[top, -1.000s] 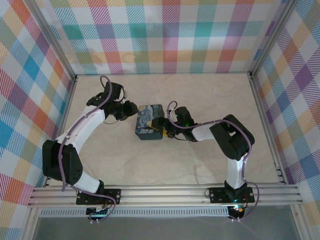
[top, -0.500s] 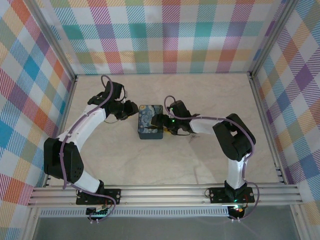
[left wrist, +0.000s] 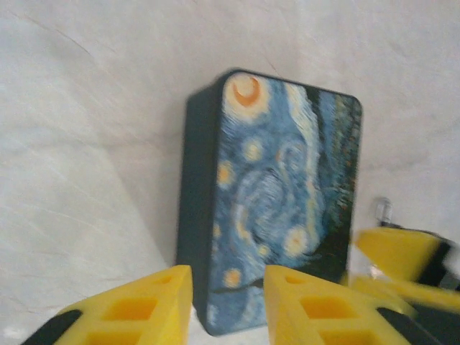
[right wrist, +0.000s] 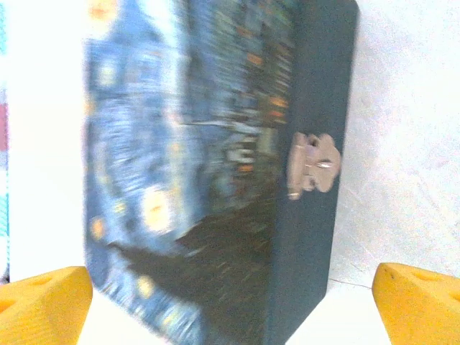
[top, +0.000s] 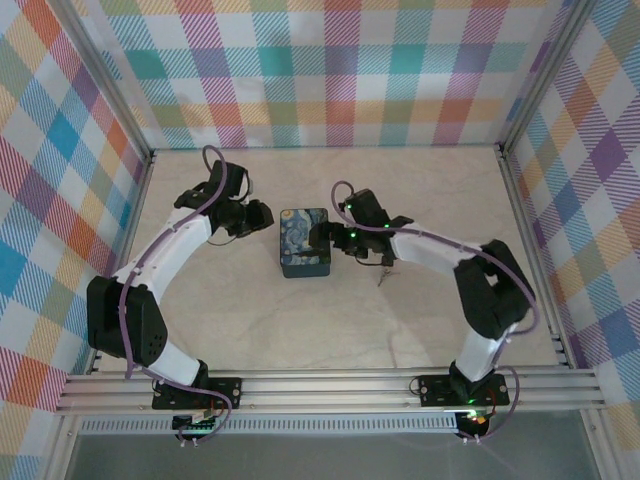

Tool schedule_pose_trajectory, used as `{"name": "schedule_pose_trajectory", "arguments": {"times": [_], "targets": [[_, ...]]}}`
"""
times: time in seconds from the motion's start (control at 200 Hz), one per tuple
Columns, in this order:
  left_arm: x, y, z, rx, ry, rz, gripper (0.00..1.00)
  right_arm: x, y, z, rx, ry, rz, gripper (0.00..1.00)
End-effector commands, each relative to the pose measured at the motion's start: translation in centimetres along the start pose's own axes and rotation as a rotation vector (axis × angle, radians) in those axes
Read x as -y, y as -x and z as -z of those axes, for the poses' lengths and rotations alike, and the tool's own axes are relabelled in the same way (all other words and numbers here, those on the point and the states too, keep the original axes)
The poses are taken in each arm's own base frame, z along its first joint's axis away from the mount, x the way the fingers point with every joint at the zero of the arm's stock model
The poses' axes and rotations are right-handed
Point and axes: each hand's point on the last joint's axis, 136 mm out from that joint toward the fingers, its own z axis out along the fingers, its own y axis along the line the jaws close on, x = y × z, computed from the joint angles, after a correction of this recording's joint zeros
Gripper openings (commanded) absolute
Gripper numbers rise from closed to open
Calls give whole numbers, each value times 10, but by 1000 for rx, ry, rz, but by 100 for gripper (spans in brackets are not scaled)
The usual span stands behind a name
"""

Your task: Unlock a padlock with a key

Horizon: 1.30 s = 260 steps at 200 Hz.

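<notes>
Two tools face a blue and yellow painted tin (top: 304, 255) from opposite sides on a pale tabletop (top: 420, 190). The left tool (left wrist: 228, 305) is released, its yellow fingers (left wrist: 144, 305) a little apart with nothing between them and the tin just ahead. The right tool (right wrist: 230, 302) is spread wide and empty. The tin's latch side is directly ahead of it, with a silvery clasp (right wrist: 313, 164) facing it. Behind the right tool, beside its arm, lies a tiny dark thing (top: 382, 273), likely the padlock or the key; it is too small to tell which. The risk is that both tools point at the tin, not the lock. A push from either side could slide the tin, or the right arm could sweep the tiny dark thing away unseen.
</notes>
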Motion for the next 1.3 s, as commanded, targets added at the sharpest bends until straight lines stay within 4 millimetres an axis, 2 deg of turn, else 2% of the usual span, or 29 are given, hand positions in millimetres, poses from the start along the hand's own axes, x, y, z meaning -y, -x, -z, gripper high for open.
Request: {"name": "schedule_pose_trajectory", "arguments": {"times": [0.0,0.07,0.085,0.125,0.18,0.235,0.305,0.36,0.425,0.49,0.555,0.64,0.71,0.81,0.985,1.085,1.165,1.21,1.24,1.295], "targets": [[-18,23,9,108,131,-92,36,-13,15,45,85,13,255,100],[-30,31,8,160,193,-93,45,11,24,67,143,-97,338,100],[-34,33,8,175,214,-92,55,19,26,72,160,-132,354,100],[-47,38,9,223,273,-85,71,41,32,84,211,-219,393,100],[-66,43,10,294,351,-95,99,75,41,103,314,-353,458,100],[-84,49,10,395,419,-104,100,106,48,123,425,-465,499,100],[-110,56,16,531,501,-69,100,150,53,147,500,-561,433,100],[-127,52,15,562,537,-53,100,182,48,157,490,-610,340,100],[-140,45,9,565,557,-65,100,204,42,160,508,-627,302,100],[-151,38,3,588,582,-84,100,211,44,159,588,-580,289,100],[-152,38,6,636,548,-101,100,219,48,159,673,-542,295,100],[-139,44,10,740,440,-173,100,231,55,154,691,-563,319,100],[-139,45,9,748,409,-194,100,227,64,155,727,-525,378,100],[-127,49,7,777,318,-263,100,256,65,151,723,-480,273,100],[-107,56,-8,737,224,-377,100,250,59,144,721,-437,320,100],[-115,50,2,747,268,-364,100,250,59,144,719,-436,319,100],[-128,34,8,769,304,-356,100,250,59,144,721,-436,319,100],[-133,31,3,770,314,-337,100,250,59,144,720,-437,319,100],[-130,32,-2,768,290,-352,100,251,59,144,720,-439,318,100],[-129,29,-21,709,274,-384,100,250,59,144,720,-438,320,100]]}}
